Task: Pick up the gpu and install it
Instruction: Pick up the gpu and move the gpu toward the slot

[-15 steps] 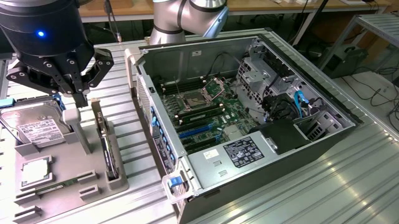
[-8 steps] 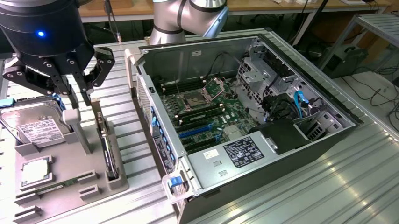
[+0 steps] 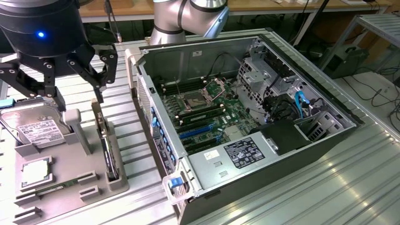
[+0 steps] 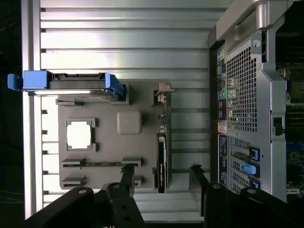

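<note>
Gripper (image 3: 80, 101) open, empty, above gpu (image 3: 107, 145) standing on edge in grey tray (image 3: 69, 154). Gpu prob. thin, light, stiff, easy to break; grab its long top edge, gently.

gpu (image 3: 107, 150): lower edge hidden in tray (image 3: 69, 161) slot | power-supply label (image 3: 247, 152): text unreadable

Table (image 3: 281, 197) was ribbed aluminium slats, catching bright glare up front. A wooden bench (image 3: 250, 6) ran along the back, a grey metal rack (image 3: 378, 21) sat off at the exterior view's right, and some black cables (image 3: 382, 96) sprawled on the pale floor (image 3: 368, 84) beside it.
</note>
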Robot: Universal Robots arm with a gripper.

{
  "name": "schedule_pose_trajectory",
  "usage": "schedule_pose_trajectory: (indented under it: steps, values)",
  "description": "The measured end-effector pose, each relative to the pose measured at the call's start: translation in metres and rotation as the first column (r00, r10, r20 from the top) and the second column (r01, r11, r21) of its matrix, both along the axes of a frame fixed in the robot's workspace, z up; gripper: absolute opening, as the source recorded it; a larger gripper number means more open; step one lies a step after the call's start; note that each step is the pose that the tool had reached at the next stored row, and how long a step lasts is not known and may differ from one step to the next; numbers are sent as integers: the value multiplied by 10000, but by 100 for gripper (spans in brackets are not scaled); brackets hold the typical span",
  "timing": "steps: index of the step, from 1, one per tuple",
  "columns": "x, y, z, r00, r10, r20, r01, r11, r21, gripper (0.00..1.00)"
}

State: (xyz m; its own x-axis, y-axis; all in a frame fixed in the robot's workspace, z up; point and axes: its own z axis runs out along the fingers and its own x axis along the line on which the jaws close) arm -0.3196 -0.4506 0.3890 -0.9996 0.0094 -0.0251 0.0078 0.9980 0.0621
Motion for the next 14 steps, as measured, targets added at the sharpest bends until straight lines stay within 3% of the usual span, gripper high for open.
schedule_pose_trajectory:
  steps: [2, 3, 9, 14]
  values:
    - [0, -1, 0, 10000, 6, 0, -6, 10000, -14, 60]
    - [0, -1, 0, 10000, 10, 1, -10, 10000, -16, 66]
    - [0, -1, -7, 10000, 57, 0, -57, 10000, -19, 66]
    - [0, -32, -37, 10000, 59, 2, -59, 10000, -8, 66]
